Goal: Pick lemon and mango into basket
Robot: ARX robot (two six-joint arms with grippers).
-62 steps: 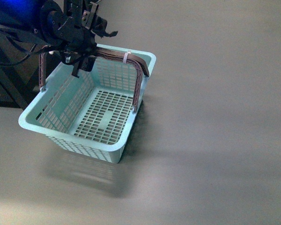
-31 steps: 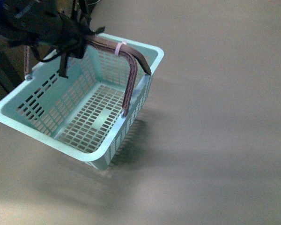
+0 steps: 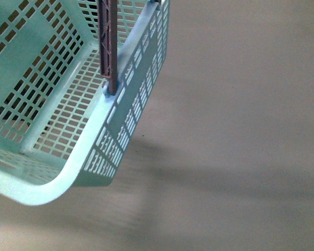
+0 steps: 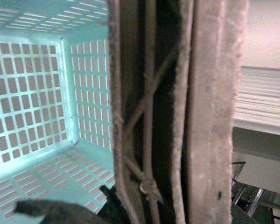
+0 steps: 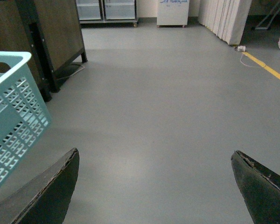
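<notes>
Hanging at a tilt above the grey floor (image 3: 240, 130), the teal basket (image 3: 68, 178) fills the upper left of the front view, with its shadow lying on the floor beneath, apart from it. One brown handle (image 3: 109, 47) stands upright from the near rim, and what shows of the slotted bottom is bare. From the left wrist, that handle runs right across the lens, very close. Only a dark scrap of the left gripper (image 4: 60, 212) shows under it, but it must be clamped on the handle, since the basket hangs. The right gripper (image 5: 154, 154) holds nothing, its two dark fingers spread wide over open floor, the basket's corner off to one side of it. A dark cabinet (image 5: 51, 32) stands behind the basket.
</notes>
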